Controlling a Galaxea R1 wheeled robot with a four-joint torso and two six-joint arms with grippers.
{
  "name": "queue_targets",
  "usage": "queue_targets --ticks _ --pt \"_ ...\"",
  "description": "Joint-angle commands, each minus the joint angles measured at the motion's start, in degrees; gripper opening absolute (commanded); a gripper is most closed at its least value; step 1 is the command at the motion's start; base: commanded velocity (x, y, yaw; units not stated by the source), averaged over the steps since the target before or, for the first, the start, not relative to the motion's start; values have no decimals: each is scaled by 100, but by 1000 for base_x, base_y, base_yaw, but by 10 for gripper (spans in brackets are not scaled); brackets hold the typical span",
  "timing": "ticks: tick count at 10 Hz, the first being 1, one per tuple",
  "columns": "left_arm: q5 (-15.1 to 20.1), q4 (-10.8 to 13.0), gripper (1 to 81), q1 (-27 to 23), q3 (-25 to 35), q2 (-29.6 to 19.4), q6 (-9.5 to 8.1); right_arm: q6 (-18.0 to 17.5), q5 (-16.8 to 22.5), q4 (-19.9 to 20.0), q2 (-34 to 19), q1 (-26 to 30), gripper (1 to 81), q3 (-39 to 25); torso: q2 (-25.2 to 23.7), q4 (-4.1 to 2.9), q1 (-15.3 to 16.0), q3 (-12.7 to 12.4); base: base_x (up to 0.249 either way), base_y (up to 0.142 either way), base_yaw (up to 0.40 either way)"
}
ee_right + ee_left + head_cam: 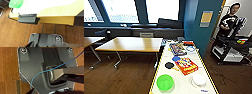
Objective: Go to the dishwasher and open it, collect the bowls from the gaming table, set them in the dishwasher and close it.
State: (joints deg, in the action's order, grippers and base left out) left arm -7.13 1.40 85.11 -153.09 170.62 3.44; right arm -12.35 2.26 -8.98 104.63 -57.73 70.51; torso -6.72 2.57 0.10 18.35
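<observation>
Head view looks down a long gaming table with a glossy white tabletop and yellow edges. Nearest, at its left edge, sits a small round bright green bowl; a white round lid-like object lies to its right. Further along are a black disc, a red flat box and a blue box. Beyond stands a wooden table; a person stands far right. Whether either arm's jaws are open or closed cannot be told
</observation>
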Motion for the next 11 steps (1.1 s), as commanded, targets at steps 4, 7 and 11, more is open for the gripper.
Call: queue_targets --ticks 4,7,11 --pt "335 -8 811 -157 7 -28 -1 -1628 1839 257 -783 2735 811 -417 2 0 2 5 0 0 0" --pt "335 -17 811 -157 -2 -36 -10 -1973 2656 239 -599 3595 811 109 2 0 2 9 0 0 0" --pt "336 -17 811 -166 -11 -36 -19 -2008 2842 266 244 3747 811 1174 5 125 2 542 0 0 0"
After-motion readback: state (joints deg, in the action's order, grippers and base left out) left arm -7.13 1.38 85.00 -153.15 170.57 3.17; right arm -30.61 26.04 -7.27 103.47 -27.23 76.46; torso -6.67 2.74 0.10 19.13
